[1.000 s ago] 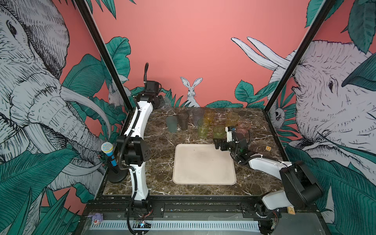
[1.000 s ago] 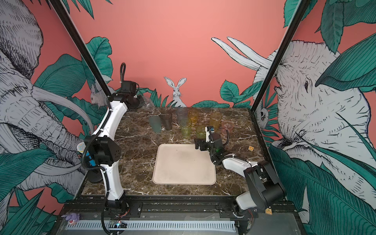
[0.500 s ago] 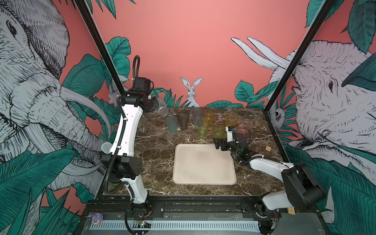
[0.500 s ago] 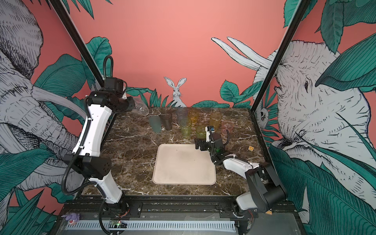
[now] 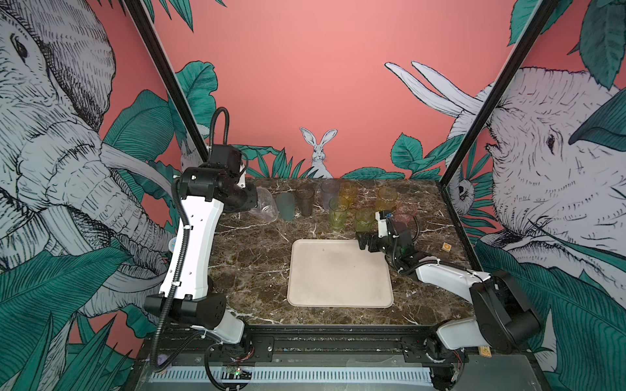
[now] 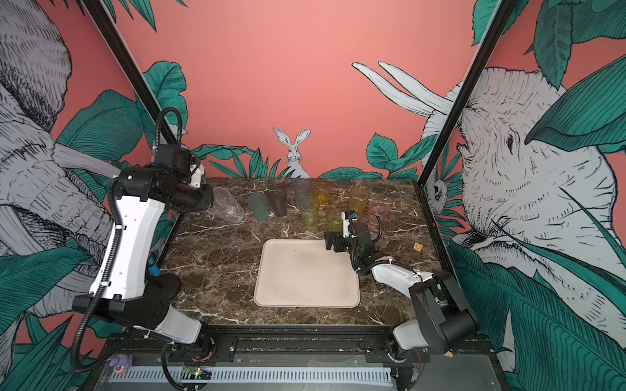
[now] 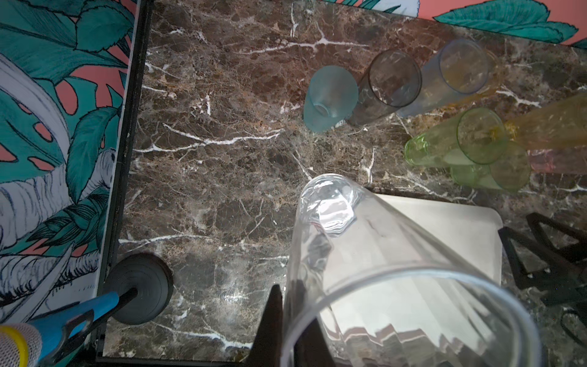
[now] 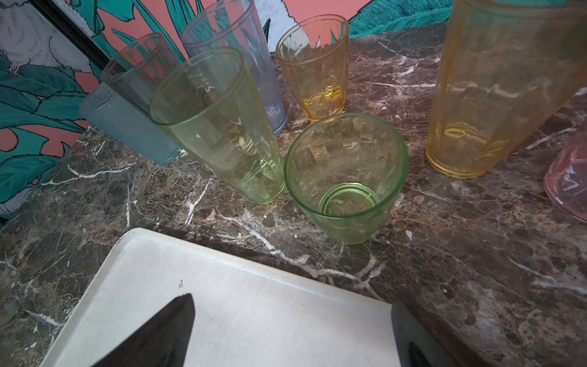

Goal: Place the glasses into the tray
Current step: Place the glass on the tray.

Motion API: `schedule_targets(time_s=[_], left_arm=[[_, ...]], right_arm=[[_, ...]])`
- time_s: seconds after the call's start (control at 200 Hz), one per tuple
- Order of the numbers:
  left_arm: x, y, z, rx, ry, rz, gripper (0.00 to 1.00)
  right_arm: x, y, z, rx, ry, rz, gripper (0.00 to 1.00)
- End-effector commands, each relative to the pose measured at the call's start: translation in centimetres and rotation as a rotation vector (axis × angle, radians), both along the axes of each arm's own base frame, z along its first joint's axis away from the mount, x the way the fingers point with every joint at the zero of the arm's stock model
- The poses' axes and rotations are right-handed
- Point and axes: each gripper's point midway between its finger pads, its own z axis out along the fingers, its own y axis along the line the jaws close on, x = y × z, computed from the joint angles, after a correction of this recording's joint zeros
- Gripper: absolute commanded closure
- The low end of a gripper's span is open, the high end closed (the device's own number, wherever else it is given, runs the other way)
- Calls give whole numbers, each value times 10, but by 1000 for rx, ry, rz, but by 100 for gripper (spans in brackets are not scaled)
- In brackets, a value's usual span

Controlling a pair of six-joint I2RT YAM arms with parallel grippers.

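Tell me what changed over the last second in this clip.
The left arm reared up and swung its elbow outward, bringing the clear glass, pinched at the rim in the shut left gripper, forward from the back left corner; it hangs tilted beside the teal glass. Unchanged: the right gripper, open over the tray's far corner, and the other glasses on the table.

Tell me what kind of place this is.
Probably a robot test cell, not a kitchen: two arms mounted on a rail, printed jungle-mural walls, and a marble-look table with tumblers and tray.
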Motion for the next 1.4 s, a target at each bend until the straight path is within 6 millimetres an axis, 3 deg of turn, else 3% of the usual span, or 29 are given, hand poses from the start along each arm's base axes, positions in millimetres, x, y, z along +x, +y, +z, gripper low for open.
schedule_targets(time_s=[0.0,0.195,0.5,0.87,1.045,1.395], left_arm=[[-28,-3,0,-3,28,-43,100],[-46,-23,-11,-26,60,-124,100],[-45,-59,-46,-61,111,-204,100],[-42,-68,-81,-60,144,-172,100],[-39,-69,-108,-27,198,-146,100],[-23,-75,-143,1,255,-96,100]], right_arm=[[5,5,23,-1,-62,26,1],[0,6,29,16,-78,41,1],[1,11,25,29,-65,61,1],[3,17,19,39,-45,75,1],[3,17,19,40,-43,81,1],[3,20,14,37,-30,95,2]])
